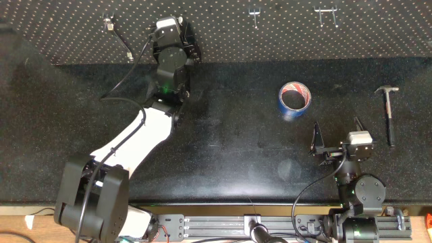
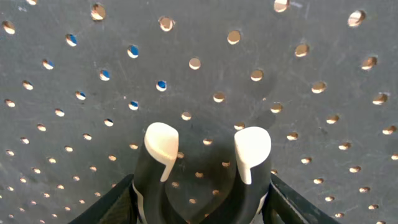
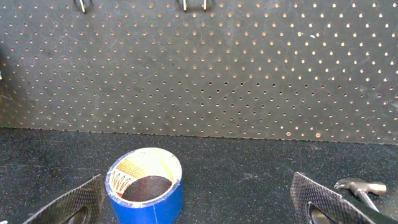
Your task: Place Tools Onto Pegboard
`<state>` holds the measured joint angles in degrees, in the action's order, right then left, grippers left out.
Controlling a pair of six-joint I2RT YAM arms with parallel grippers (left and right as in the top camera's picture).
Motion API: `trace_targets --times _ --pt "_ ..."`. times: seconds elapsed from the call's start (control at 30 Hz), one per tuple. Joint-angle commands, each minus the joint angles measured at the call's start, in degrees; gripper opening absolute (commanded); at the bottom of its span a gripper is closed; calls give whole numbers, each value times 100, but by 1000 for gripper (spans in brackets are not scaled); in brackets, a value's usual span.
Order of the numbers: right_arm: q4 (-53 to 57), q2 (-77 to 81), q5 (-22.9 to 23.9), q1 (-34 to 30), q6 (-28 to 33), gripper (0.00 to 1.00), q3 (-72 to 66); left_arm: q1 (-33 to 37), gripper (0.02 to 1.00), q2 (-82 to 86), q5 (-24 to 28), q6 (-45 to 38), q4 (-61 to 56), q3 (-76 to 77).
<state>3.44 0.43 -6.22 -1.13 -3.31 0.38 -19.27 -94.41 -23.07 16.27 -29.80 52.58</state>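
Note:
My left gripper is up against the black pegboard at its upper left. White tips show there right in front of the holes. A dark round shape shows against the board just right of that gripper; I cannot tell what it is. A blue tape roll stands upright on the black mat, in front of my right gripper, which is wide open and empty low over the mat. A hammer lies at the far right, its head beside my right finger.
Metal hooks stick out of the pegboard's upper right, also seen as hooks. A thin dark tool hangs from a hook at the upper left. The black mat lies bare between the arms.

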Motion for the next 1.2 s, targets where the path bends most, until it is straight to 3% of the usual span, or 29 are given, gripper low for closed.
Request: trace_targets --times 0.03,0.3,0.33,0.4,0.47,0.5,0.53,0.6,0.63,0.83,1.0,1.13,1.2 --pt "20 -37 -90 -31 42 976 -13 15 29 -72 85 -72 225 87" --pt "20 -37 -90 -31 39 974 -13 55 29 -164 83 -72 407 87" --pt "20 -37 -90 -31 39 976 -11 59 69 -166 81 -72 413 87" --pt "20 -37 -90 -31 39 976 -11 59 259 -179 81 -72 463 87" --pt "22 -37 -90 -31 39 976 -11 57 601 -188 81 -72 592 87" --pt "22 -37 -87 -31 39 976 -11 57 726 -188 81 -72 693 87" --pt "20 -37 -90 -31 39 976 -13 57 763 -188 81 -72 715 87" --pt "20 -37 -90 -31 39 976 -13 57 956 -186 81 -72 713 87" --pt "20 -37 -90 -31 39 976 -11 57 996 -186 83 -72 713 87" --pt "20 -37 -90 -31 39 976 -13 151 998 431 85 -70 916 87" --pt "20 -37 -90 -31 39 976 -13 555 996 2653 223 35 3139 -505" --pt "20 -37 -90 -31 39 976 -13 1408 996 4951 1287 37 2011 -3027" --pt "20 -37 -90 -31 39 976 -13 1729 996 6133 1550 37 1370 -4210"
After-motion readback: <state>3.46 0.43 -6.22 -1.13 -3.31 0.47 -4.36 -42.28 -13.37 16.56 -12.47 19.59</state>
